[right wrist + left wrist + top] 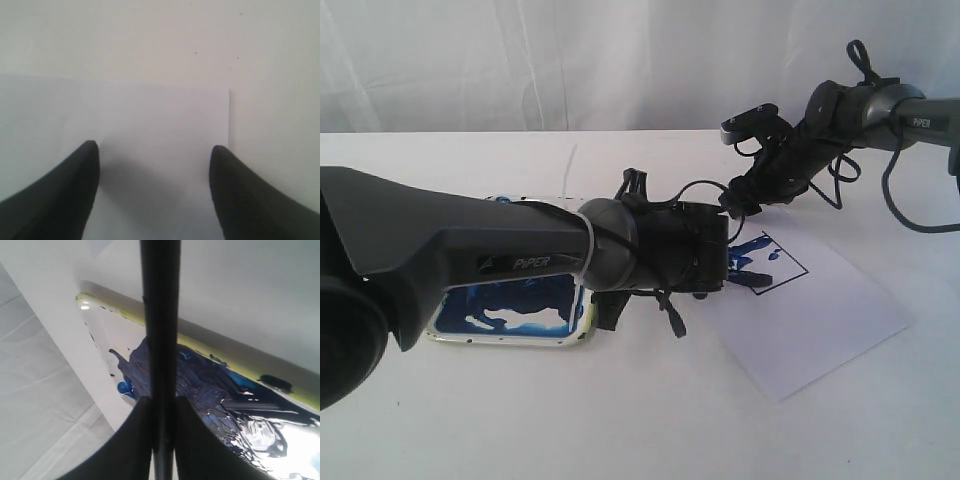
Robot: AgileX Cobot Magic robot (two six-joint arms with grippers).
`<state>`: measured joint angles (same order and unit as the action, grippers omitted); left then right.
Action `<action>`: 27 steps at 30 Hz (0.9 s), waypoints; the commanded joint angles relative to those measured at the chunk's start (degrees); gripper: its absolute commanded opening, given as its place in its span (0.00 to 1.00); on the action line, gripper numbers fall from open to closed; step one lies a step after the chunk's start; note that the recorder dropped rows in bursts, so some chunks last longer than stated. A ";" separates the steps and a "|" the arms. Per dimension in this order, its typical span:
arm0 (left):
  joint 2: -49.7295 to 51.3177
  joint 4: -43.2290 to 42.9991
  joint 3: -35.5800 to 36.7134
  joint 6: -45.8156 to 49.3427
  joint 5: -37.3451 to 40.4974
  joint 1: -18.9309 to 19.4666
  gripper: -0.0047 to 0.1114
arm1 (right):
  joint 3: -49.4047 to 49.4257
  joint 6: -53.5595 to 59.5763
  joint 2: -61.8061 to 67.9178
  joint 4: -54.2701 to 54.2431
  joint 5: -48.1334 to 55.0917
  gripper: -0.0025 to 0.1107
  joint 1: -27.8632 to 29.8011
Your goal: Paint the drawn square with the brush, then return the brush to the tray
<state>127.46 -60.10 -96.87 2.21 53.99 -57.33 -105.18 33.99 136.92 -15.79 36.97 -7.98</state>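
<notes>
My left gripper (pixel 162 402) is shut on the brush (pixel 160 315), whose black shaft runs straight out between the fingers. Beyond it in the left wrist view lies the tray (pixel 200 342), with a yellowish rim and wet dark blue paint. In the exterior view the tray (pixel 510 343) lies under my left arm, and the left wrist (pixel 705 255) hangs between the tray and the paper. The drawn square (pixel 772 262) on the paper is smeared with blue. My right gripper (pixel 155 150) is open above bare white paper, holding nothing. The brush tip is hidden.
The white paper sheet (pixel 820 320) lies at an angle right of the tray on a white cloth-covered table (pixel 620 420). My right arm (pixel 790 160) reaches in from the upper right, with cables looped round it. A white curtain hangs behind.
</notes>
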 commanded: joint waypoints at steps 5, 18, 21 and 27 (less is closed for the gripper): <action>-0.08 0.95 0.16 -2.21 0.37 1.41 0.04 | 1.22 0.91 2.46 4.11 3.24 0.55 0.04; -0.08 3.66 0.16 -1.36 -0.95 2.70 0.04 | 1.22 0.91 2.46 4.11 3.39 0.55 0.04; -0.08 4.43 0.16 0.48 -0.13 1.92 0.04 | 1.22 0.91 2.46 4.11 3.25 0.55 0.04; -0.08 4.02 0.16 0.63 -0.13 0.34 0.04 | 1.22 0.91 2.46 4.11 3.25 0.55 0.04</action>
<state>127.46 -56.27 -96.87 2.09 52.83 -55.88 -105.18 33.99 136.92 -15.79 36.97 -7.98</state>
